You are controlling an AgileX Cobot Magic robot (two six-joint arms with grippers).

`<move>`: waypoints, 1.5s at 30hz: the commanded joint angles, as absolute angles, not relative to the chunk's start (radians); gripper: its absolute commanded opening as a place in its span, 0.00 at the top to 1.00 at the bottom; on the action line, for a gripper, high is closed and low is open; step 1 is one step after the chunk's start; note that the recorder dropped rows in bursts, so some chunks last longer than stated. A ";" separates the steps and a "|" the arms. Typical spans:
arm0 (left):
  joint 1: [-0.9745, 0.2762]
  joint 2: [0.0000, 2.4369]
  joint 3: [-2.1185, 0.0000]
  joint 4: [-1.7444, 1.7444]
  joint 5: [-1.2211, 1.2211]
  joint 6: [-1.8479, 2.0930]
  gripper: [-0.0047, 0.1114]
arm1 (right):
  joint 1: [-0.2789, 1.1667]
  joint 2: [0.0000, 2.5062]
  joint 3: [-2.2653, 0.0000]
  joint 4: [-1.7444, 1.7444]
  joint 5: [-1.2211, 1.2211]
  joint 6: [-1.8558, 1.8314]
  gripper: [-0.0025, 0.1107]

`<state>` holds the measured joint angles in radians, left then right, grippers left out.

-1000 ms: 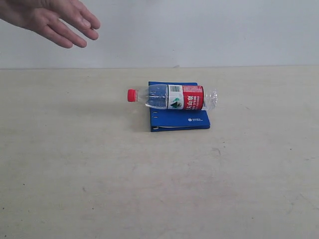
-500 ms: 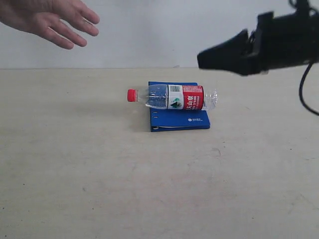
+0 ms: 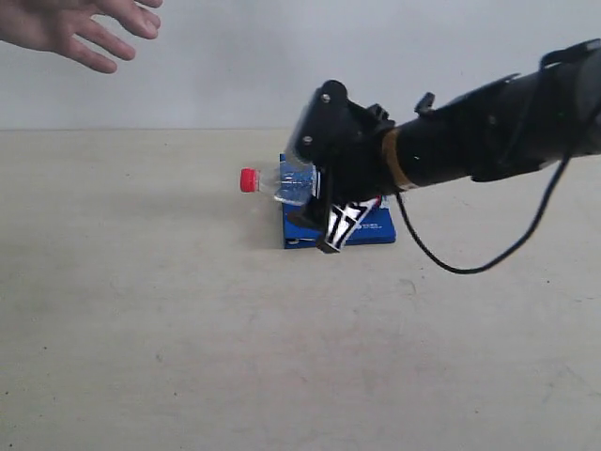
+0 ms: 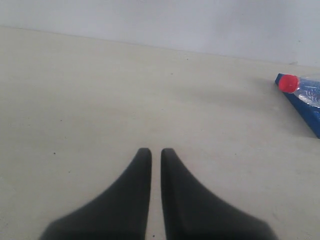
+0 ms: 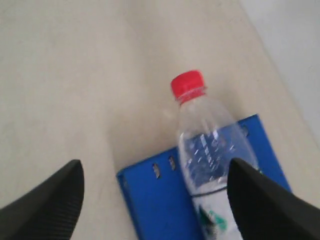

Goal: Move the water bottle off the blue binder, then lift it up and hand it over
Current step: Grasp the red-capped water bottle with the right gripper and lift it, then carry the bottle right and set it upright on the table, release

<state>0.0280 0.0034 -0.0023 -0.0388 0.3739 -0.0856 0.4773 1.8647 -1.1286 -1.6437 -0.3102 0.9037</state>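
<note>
Bottle (image 5: 210, 145) lies on binder (image 5: 150, 202); right claw (image 5: 154, 167) spread.

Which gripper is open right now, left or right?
The right gripper: its fingers are spread wide over the water bottle lying on the blue binder. The left gripper has its fingers nearly together, over the table.

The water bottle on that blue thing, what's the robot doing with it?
The robot's right hand hangs wide open over the clear plastic water bottle with a red cap, which lies on its side across the flat blue binder on the beige table. It hasn't gripped the bottle yet. The left hand sits off to the side, shut and empty. A person's bare hand is held out above.
</note>
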 commanded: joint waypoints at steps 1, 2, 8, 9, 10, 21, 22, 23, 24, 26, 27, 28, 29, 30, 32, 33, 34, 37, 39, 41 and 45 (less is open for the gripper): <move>0.025 0.000 0.000 -0.037 0.363 -0.082 0.90 | 0.521 1.957 -1.282 -1.522 -0.264 0.854 0.35; 0.025 0.000 0.000 -0.037 0.363 -0.082 0.90 | 0.521 1.981 -1.318 -1.524 -0.264 0.854 0.35; 0.025 0.000 0.000 -0.037 0.363 -0.082 0.90 | 0.521 2.139 -1.524 -1.526 -0.247 0.854 0.35; 0.025 0.000 0.000 -0.037 0.363 -0.082 0.90 | 0.521 2.159 -1.540 -1.528 -0.254 0.854 0.35; 0.025 0.000 0.000 -0.037 0.365 -0.082 0.90 | 0.521 2.191 -1.553 -1.541 -0.257 0.852 0.35; 0.025 0.000 0.000 -0.037 0.365 -0.082 0.90 | 0.521 2.300 -1.558 -1.737 -0.071 0.852 0.35; 0.025 0.000 0.000 -0.037 0.365 -0.082 0.90 | 0.521 2.300 -1.558 -1.737 -0.060 0.852 0.35; 0.025 0.000 0.000 -0.037 0.365 -0.082 0.90 | 0.521 2.302 -1.558 -1.737 -0.051 0.849 0.35; 0.025 0.000 0.000 -0.037 0.365 -0.082 0.90 | 0.521 2.302 -1.558 -1.737 -0.044 0.839 0.35; 0.025 0.000 0.000 -0.037 0.365 -0.082 0.90 | 0.521 2.302 -1.558 -1.737 0.000 0.821 0.39; 0.025 0.000 0.000 -0.037 0.365 -0.082 0.90 | 0.521 2.302 -1.558 -1.737 0.010 0.810 0.45; 0.025 0.000 0.000 -0.037 0.365 -0.082 0.90 | 0.521 2.302 -1.558 -1.737 0.017 0.789 0.58; 0.025 0.000 0.000 -0.037 0.365 -0.082 0.90 | 0.521 2.302 -1.558 -1.737 0.019 0.785 0.68; 0.025 0.000 0.000 -0.037 0.365 -0.082 0.90 | 0.521 2.297 -1.558 -1.737 0.019 0.785 0.84; 0.025 0.000 0.000 -0.037 0.365 -0.082 0.90 | 0.521 2.273 -1.558 -1.732 0.042 0.793 0.98; 0.025 0.000 0.000 -0.037 0.365 -0.082 0.90 | 0.521 2.255 -1.558 -1.732 0.072 0.798 0.98; 0.025 0.000 0.000 -0.037 0.365 -0.082 0.90 | 0.521 2.227 -1.558 -1.732 0.137 0.813 0.98; 0.025 0.000 0.000 -0.037 0.365 -0.082 0.90 | 0.517 2.171 -1.558 -1.732 0.325 0.854 0.98; 0.025 0.000 0.000 -0.037 0.365 -0.082 0.90 | 0.496 2.134 -1.558 -1.732 0.416 0.881 0.98; 0.025 0.000 0.000 -0.037 0.363 -0.082 0.90 | 0.461 2.098 -1.558 -1.732 0.433 0.933 0.98; 0.025 0.000 0.000 -0.037 0.363 -0.082 0.90 | 0.368 2.031 -1.558 -1.724 0.437 1.110 0.98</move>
<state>0.0280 0.0034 -0.0023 -0.0388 0.3739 -0.0856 0.4282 2.0847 -1.5563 -1.7327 0.3992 1.0000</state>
